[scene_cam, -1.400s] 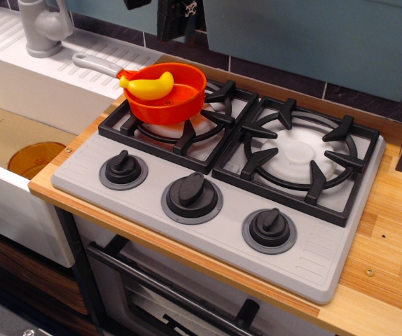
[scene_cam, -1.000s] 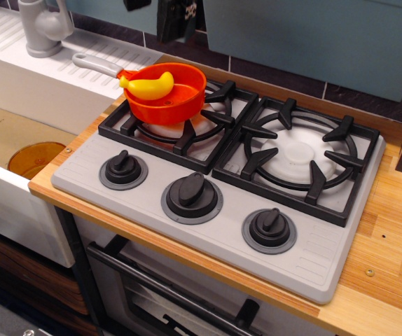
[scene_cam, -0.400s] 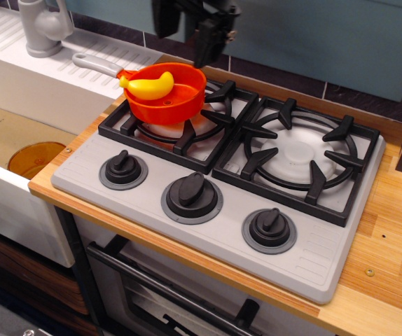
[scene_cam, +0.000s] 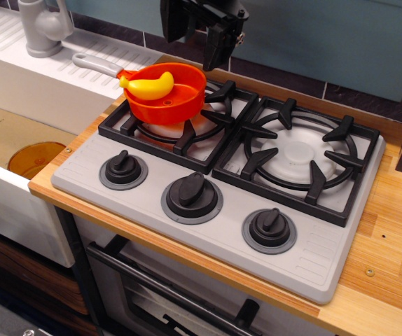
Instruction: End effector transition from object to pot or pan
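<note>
The orange toy saucepan (scene_cam: 176, 101) stands on the stove's back-left burner grate (scene_cam: 180, 129). Its light-grey handle (scene_cam: 96, 65) points left over the drainboard. A yellow toy banana (scene_cam: 148, 85) lies in it, leaning on the left rim. My black gripper (scene_cam: 196, 50) hangs at the top of the view, just above and behind the pan's right rim, not touching it. Its two fingers (scene_cam: 216, 54) stand apart with nothing between them. Its upper part is cut off by the frame edge.
The right burner grate (scene_cam: 299, 150) holds nothing. Three black knobs (scene_cam: 190, 196) line the grey stove front. An amber round dish (scene_cam: 36, 157) lies in the sink at left. A grey faucet (scene_cam: 43, 24) stands at the back left. A blue-grey wall panel (scene_cam: 327, 35) rises behind the stove.
The gripper has come down and to the right, from the top edge above the pan's back to just above its right rim. The pan and banana have not moved.
</note>
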